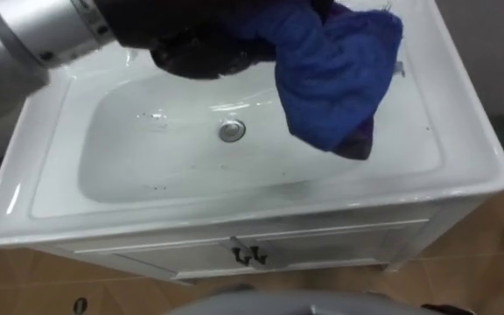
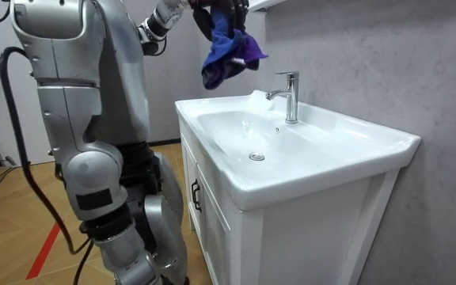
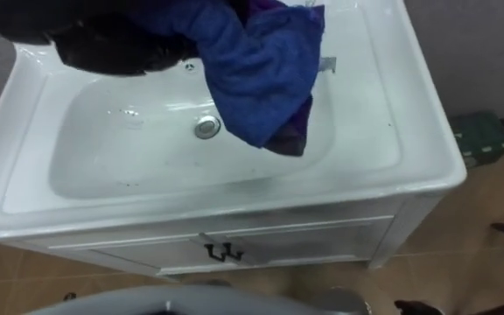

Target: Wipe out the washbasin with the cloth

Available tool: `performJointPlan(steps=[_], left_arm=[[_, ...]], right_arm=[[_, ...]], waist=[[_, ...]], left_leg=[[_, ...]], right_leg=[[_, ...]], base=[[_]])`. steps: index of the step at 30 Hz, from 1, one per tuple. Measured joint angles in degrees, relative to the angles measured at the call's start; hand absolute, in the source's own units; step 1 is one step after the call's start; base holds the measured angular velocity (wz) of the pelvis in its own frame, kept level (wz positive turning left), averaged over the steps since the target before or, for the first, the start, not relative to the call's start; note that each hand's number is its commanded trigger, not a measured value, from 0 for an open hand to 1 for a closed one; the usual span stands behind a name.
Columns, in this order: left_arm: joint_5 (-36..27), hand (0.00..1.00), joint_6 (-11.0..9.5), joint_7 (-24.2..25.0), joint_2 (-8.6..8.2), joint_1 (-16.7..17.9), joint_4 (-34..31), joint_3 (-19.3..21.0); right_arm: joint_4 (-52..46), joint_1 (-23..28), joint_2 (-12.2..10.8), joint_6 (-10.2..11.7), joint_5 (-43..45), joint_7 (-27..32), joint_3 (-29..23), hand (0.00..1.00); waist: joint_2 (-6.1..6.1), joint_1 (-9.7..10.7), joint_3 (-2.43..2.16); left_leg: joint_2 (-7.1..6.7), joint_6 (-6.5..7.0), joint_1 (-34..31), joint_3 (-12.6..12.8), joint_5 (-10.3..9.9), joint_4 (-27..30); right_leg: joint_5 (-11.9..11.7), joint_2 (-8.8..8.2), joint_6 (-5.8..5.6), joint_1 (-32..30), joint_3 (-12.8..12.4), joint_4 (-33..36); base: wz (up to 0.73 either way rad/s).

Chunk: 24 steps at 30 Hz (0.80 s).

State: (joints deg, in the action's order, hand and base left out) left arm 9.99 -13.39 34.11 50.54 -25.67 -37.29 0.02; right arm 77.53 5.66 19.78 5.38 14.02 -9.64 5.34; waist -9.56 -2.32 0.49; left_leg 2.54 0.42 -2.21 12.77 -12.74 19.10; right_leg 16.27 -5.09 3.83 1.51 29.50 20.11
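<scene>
**Left hand.** The left hand [image 1: 198,51] enters from the upper left of the eye views on a silver forearm. It is raised above the basin [image 1: 462,144]. Its fingers are clamped on the upper part of the cloth [image 1: 332,80].

**Cloth.** The cloth is blue with a purple patch at its lower edge. It hangs down from the hand, below it and to its right. In the room view the cloth [image 2: 226,51] is in the air, clear of the basin rim and touching neither the bowl nor the faucet [image 2: 290,95].

**Basin.** The white basin lies below the hand.
- The drain [image 1: 231,130] sits in the bowl floor, below the hand and slightly to its right, just beside the hanging cloth as the eye views show it.
- Small dark specks lie on the bowl floor, nearer the robot than the hand.
- In the room view the faucet stands lower than the hand, on the side of the cloth away from the robot. In the eye views the cloth covers most of it.

**Cabinet.** The basin rests on a white cabinet [image 1: 339,247]. Two dark door handles [image 1: 248,255] are mounted at the middle of its front, below the hand and nearer the robot.

**Robot position.** In the room view the robot stands upright at the front of the cabinet, at the room view's left, with the arm lifted high.
</scene>
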Motion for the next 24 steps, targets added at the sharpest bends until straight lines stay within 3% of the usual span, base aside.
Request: performJointPlan(steps=[5, 9, 16, 20, 22, 24], left_arm=[[-2.7, 1.00, 0.1, 4.2, 2.50, -2.9, -0.3, 0.4], [-2.7, 1.00, 0.7, 7.3, 2.80, -4.8, -0.5, 0.6], [-1.6, 1.00, 2.2, 9.6, 3.89, -4.9, -0.8, 1.0], [3.8, 1.00, 2.3, 9.9, 4.22, -4.5, -0.6, 3.1], [6.8, 1.00, 2.3, 8.6, 4.22, -3.3, -0.4, 5.7], [12.2, 1.00, 2.2, 2.2, 3.76, 5.3, 1.6, 10.6]], right_arm=[[-0.2, 0.3, 0.0, -0.6, 0.6, -0.5, -0.1, 0.00], [-2.2, 0.7, -0.1, -1.4, 2.0, -0.4, -0.5, 0.00], [-2.9, 1.3, 0.0, -1.8, 2.4, -0.5, -0.5, 0.00], [-4.3, 2.8, -0.1, -1.8, 2.3, -0.3, -2.5, 0.00], [-5.1, 3.4, -0.1, -1.8, 2.5, 0.3, -3.2, 0.00], [-6.2, 4.3, -0.1, -1.8, 2.4, 1.4, -4.8, 0.00]], waist=[[0.51, -1.2, -0.09], [0.93, -1.8, -0.20], [0.88, -2.8, -0.26], [0.54, -3.0, -0.37], [0.48, -2.9, -0.33], [0.04, -2.3, -0.11]], left_leg=[[0.19, -0.09, 0.9, 1.0, 0.1, -0.1], [0.20, -0.10, 0.9, 1.1, 0.0, 0.2], [0.11, -0.11, 1.5, 1.1, 0.0, -0.4], [0.02, -0.14, 3.0, 1.0, 0.1, -1.3], [0.00, -0.21, 3.0, 1.0, 0.1, -1.5], [-0.13, -0.35, 3.7, 1.0, 0.2, -1.9]], right_leg=[[-0.1, 0.02, 0.07, 0.8, -0.1, -0.4], [-0.1, 0.06, 0.05, 0.6, -0.5, -0.5], [-0.1, 0.19, -0.01, 0.8, -1.3, -0.6], [-0.3, 0.51, -0.23, 2.4, -1.3, -1.7], [-0.3, 0.51, -0.23, 2.4, -1.3, -1.7], [-0.3, 0.53, -0.23, 2.6, -1.6, -1.7]], base=[[-0.06], [-0.04], [-0.04], [0.00], [0.00], [-0.08]])
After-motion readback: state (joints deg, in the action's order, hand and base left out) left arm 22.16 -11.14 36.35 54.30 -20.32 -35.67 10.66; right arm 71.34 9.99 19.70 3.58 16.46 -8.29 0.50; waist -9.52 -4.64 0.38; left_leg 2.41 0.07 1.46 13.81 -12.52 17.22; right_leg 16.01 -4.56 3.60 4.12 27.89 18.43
